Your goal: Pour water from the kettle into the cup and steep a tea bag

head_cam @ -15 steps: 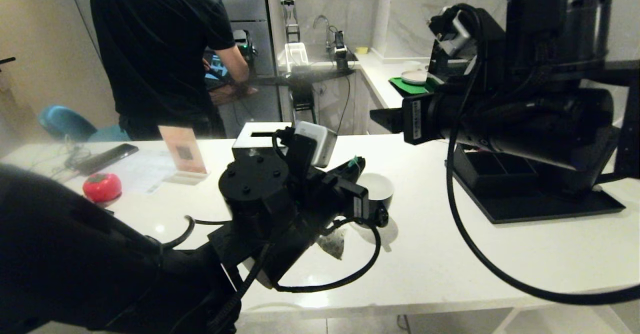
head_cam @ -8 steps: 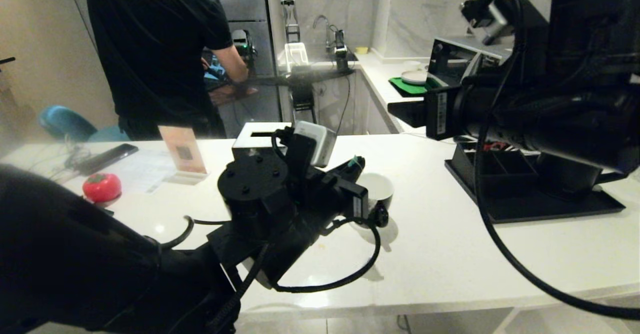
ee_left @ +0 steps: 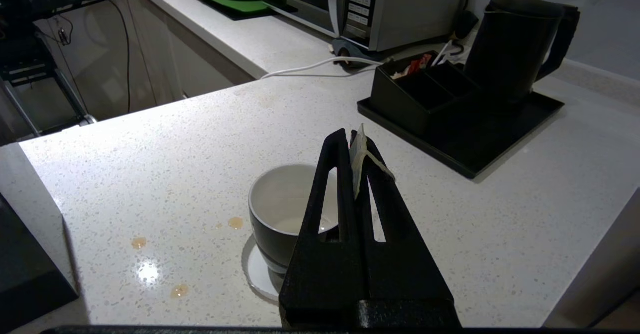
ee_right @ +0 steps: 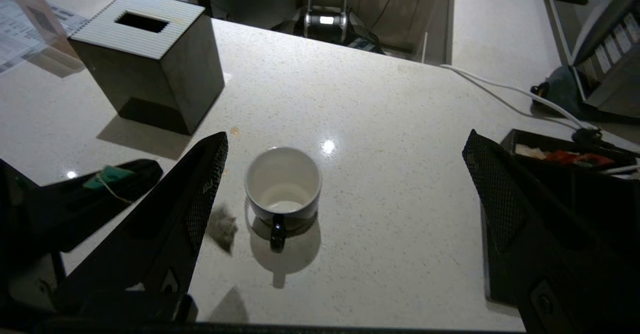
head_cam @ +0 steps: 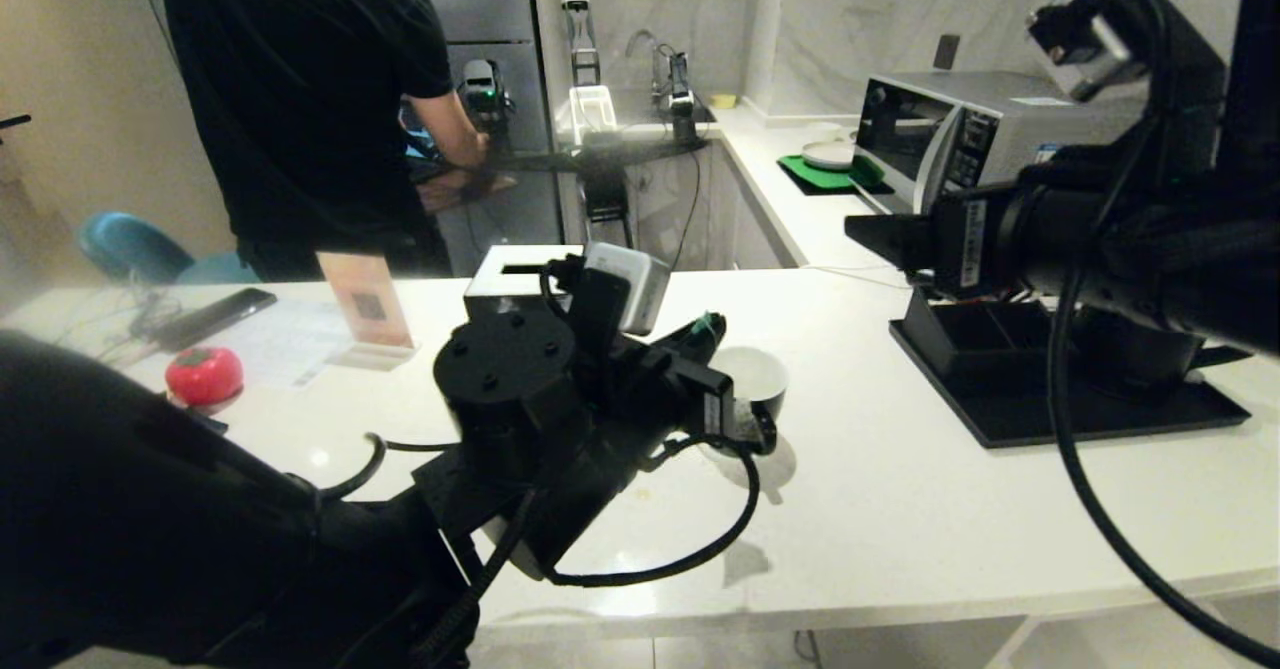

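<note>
One cup (ee_right: 283, 186), glossy black with a white inside, stood upright on the white counter (head_cam: 900, 509), its ear handle pointing toward six o'clock in the right wrist view. One matte-black kettle (ee_left: 510, 44) stood upright on the black tray (ee_left: 500, 124). The left gripper (ee_left: 352, 142), pressed together, pinched a tea bag tag (ee_left: 357, 162) above the cup. The right gripper (ee_right: 345, 174) hung spread wide.

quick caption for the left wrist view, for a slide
Left gripper, jaws shut on a tea bag tag, poised above the cup; kettle parked on its tray.
</note>
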Controlling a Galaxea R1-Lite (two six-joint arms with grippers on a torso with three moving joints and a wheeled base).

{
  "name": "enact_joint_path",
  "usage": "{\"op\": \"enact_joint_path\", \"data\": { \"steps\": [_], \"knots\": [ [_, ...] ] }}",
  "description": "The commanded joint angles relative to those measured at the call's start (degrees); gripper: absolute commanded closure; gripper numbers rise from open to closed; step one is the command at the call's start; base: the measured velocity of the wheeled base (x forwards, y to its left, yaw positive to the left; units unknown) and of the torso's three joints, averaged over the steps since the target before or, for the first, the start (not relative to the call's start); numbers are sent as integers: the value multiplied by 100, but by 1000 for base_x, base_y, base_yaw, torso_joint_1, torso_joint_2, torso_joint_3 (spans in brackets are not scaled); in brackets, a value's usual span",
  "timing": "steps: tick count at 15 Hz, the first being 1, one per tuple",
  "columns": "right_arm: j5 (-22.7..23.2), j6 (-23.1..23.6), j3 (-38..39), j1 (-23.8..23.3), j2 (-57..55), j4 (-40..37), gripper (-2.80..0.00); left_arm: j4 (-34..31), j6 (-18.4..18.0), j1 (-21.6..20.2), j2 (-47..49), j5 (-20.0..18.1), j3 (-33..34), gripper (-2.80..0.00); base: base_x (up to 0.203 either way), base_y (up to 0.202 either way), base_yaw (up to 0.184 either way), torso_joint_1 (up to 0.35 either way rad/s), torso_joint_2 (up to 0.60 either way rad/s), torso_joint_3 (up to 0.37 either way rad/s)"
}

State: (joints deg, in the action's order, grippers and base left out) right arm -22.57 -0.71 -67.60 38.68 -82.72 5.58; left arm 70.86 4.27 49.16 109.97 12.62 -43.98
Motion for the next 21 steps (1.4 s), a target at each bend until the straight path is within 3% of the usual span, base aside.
{"op": "enact_joint_path", "data": {
  "steps": [1, 7, 18, 19, 21],
  "knots": [
    [-18, 12, 202, -98, 261, 4, -280, 42, 4, 5, -11, 4, -5, 0, 0, 0, 0, 0, 0, 0],
    [-63, 43, 776, -501, 823, -13, -280, 42, 4, 17, -11, 4, -23, 0, 0, 0, 0, 0, 0, 0],
    [-63, 46, 1495, -660, 1477, 86, -280, 42, 4, 14, -90, 4, 4, 0, 0, 0, 0, 0, 0, 0],
    [-63, 52, 1615, -660, 1553, 129, 0, 42, 4, 14, -90, 4, 13, 0, 0, 0, 0, 0, 0, 0],
    [-63, 53, 1822, -667, 1703, 178, 0, 42, 4, 15, -99, 4, 13, 0, 0, 0, 0, 0, 0, 0]
  ]
}}
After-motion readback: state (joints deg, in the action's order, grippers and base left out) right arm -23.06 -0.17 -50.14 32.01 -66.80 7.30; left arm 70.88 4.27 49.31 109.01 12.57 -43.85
